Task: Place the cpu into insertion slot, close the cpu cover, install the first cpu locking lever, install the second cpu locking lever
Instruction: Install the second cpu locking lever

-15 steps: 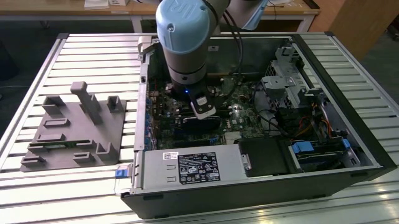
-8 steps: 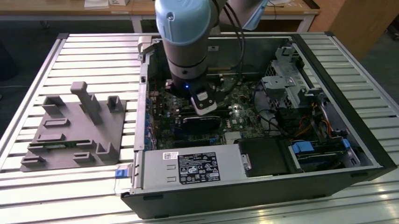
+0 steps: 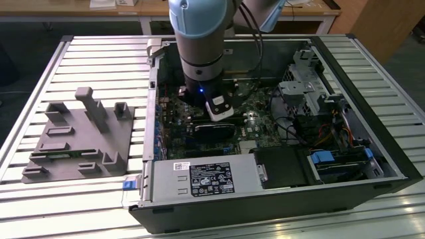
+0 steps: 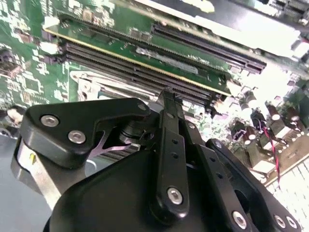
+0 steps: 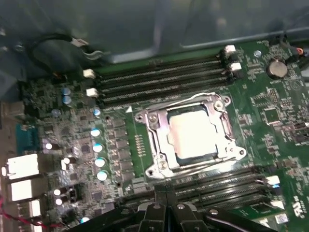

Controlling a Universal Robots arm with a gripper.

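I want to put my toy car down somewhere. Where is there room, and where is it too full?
Bare slatted metal table lies on the exterior view's right of the open black computer case, and in front of the grey plastic fixture block. Inside the case it is crowded: green motherboard, cables, and the end effector near the silver cpu cover.

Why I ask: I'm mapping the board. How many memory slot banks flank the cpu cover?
2. In the first wrist view, one bank runs beyond the cpu cover, away from the gripper; the other bank lies between them, partly hidden.
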